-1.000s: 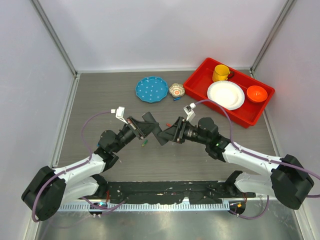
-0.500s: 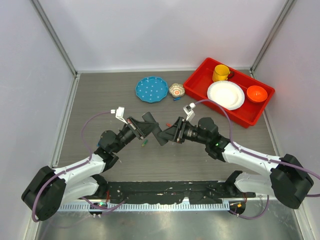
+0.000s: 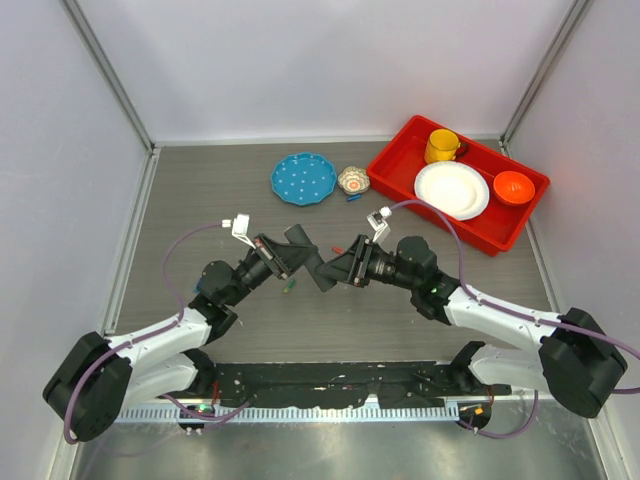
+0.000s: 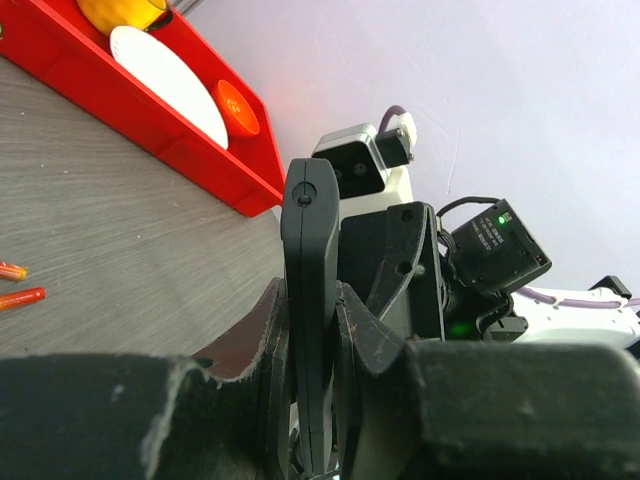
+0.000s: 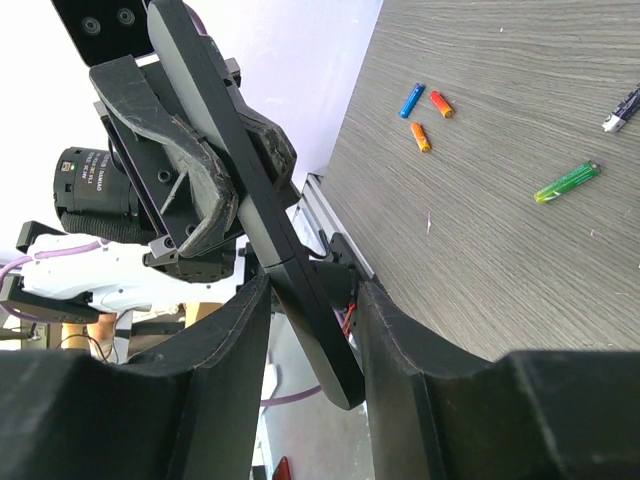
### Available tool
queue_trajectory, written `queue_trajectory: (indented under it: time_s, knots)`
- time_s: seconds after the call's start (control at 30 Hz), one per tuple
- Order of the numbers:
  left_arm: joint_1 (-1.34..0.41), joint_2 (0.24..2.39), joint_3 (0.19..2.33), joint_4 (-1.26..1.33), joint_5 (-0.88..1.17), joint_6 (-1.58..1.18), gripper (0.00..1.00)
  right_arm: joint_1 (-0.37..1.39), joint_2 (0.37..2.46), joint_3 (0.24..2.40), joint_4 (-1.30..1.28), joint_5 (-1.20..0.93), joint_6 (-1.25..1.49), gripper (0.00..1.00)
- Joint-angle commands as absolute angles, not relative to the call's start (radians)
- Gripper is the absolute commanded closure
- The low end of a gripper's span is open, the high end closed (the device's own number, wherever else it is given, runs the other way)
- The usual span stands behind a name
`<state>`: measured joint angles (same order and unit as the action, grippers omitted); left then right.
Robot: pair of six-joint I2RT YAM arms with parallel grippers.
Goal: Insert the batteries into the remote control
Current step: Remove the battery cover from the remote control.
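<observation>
The remote control (image 3: 318, 268), a slim black bar, hangs above the table's middle between both arms. My left gripper (image 3: 300, 252) is shut on it, and in the left wrist view the bar (image 4: 308, 230) stands edge-on, pinched between the jaws of that gripper (image 4: 312, 300). My right gripper (image 5: 315, 300) is closed around the remote's other end (image 5: 300, 300), which lies slantwise touching both fingers. Two batteries lie on the table: a green one (image 5: 567, 182), also seen from above (image 3: 289, 287), and a dark one (image 5: 622, 108) at the frame's edge.
Small orange sticks (image 5: 420, 137) and a blue one (image 5: 411, 100) lie on the table. A red tray (image 3: 400, 165) at the back right holds a yellow mug (image 3: 440, 146), white plate (image 3: 451, 189) and orange bowl (image 3: 513, 187). A blue plate (image 3: 303, 178) and a small bowl (image 3: 353, 180) stand behind.
The right gripper's jaws have drawn in onto the remote's end. Both arms and the remote have stayed almost where they were.
</observation>
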<state>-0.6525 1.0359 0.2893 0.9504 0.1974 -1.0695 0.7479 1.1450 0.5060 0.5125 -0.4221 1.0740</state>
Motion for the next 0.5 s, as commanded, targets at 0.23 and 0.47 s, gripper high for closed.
queue_trajectory:
  time_s: [0.23,0.47]
  knots:
    - [-0.646,1.017,0.304,1.017,0.15,-1.055,1.0,0.747,1.121,0.469,0.509,-0.428,1.075,0.54]
    - [-0.646,1.04,0.29,1.019,0.156,-1.045,1.0,0.747,1.111,0.492,0.541,-0.402,1.134,0.28]
